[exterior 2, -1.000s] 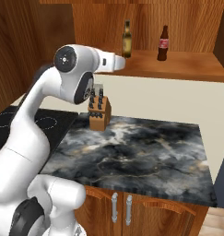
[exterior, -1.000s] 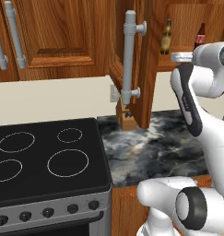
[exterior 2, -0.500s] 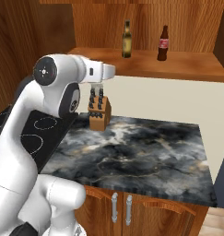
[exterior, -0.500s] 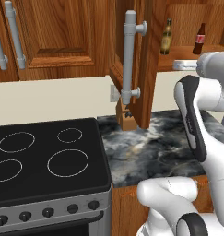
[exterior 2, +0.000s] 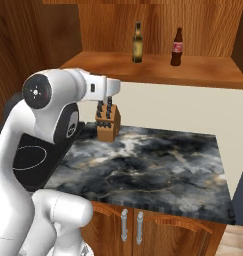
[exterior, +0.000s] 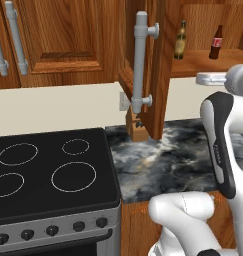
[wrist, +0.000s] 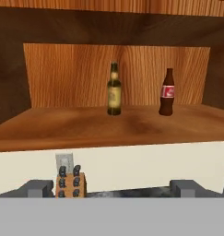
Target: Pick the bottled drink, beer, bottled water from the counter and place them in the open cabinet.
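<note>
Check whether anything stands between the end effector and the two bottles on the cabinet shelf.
Nothing visible does. The open end effector faces the beer and the bottled drink, both upright on the open cabinet shelf, across free air. The knife block sits lower, on the counter.

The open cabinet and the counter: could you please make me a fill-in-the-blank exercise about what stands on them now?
1. On the shelf of the open cabinet stand ____ bottles.
2. In the hand view, the beer stands to the ____ of the bottled drink.
3. The knife block stands on the ____.
4. The gripper is open and holds ____.

Missing words: two; left; counter; nothing
</note>
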